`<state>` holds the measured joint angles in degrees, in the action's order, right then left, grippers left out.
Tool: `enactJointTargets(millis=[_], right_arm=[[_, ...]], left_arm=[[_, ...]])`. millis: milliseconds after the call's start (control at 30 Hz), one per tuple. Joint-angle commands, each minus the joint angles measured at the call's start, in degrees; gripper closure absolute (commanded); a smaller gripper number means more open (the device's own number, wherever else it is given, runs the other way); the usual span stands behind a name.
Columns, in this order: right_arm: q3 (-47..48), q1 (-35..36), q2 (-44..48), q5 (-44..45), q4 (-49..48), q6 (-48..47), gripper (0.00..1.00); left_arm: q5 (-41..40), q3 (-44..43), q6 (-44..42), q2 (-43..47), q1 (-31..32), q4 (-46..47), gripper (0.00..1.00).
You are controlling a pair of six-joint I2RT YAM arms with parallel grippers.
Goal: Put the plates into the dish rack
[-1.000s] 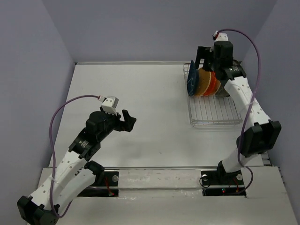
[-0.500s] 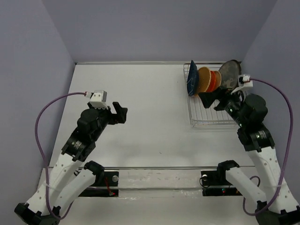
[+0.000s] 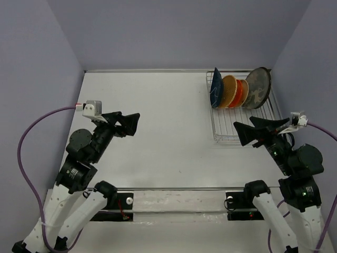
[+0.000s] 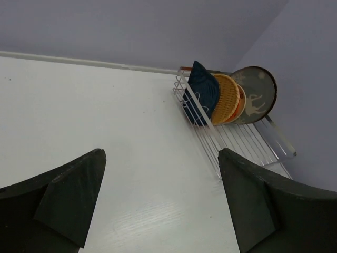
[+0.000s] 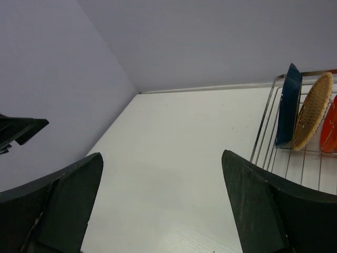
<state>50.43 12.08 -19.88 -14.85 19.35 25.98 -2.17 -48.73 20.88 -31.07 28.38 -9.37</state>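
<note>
The dish rack [image 3: 231,118] sits at the far right of the white desk [image 3: 158,105], close to the right wall, and five plates stand on edge in a tight row at its far end. From left to right in the top view these are the dark blue leaf-shaped plate [image 3: 215,90], the tan waffle-textured plate [image 3: 228,91], the orange-red plate [image 3: 240,93], a further tan plate, and the grey plate [image 3: 257,88] with its white deer pattern, which is the largest and leans back towards the wall. The left wrist view shows the same row from the side, with the blue plate [image 4: 202,92] nearest, the tan plate [image 4: 225,97] behind it and the grey plate [image 4: 255,95] at the back, all within the wire frame [image 4: 247,142]. The left claw [image 3: 134,123] hangs over the left part of the desk, well apart from the rack, with its fingers spread wide and nothing between them [image 4: 161,155]. The right claw [image 3: 242,122] is by the near end of the rack and points left. It is also spread wide and holds nothing [image 5: 162,154]. Its camera catches the blue [image 5: 288,105], tan [image 5: 311,110] and orange-red [image 5: 329,129] plates at the right edge.
</note>
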Motion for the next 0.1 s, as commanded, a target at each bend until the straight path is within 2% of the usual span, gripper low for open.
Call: enactJointTargets(millis=[0,67], right_arm=[[-0.60,0.32,-0.77,0.61,1.57,0.74,0.00],[-0.43,0.32,-1.13,0.61,1.65,1.36,0.00]], left_arm=[[1.30,1.18,1.88,0.75,-0.26,4.09,0.01],[1.03,1.79,1.70,0.83,-0.26,4.18,0.01]])
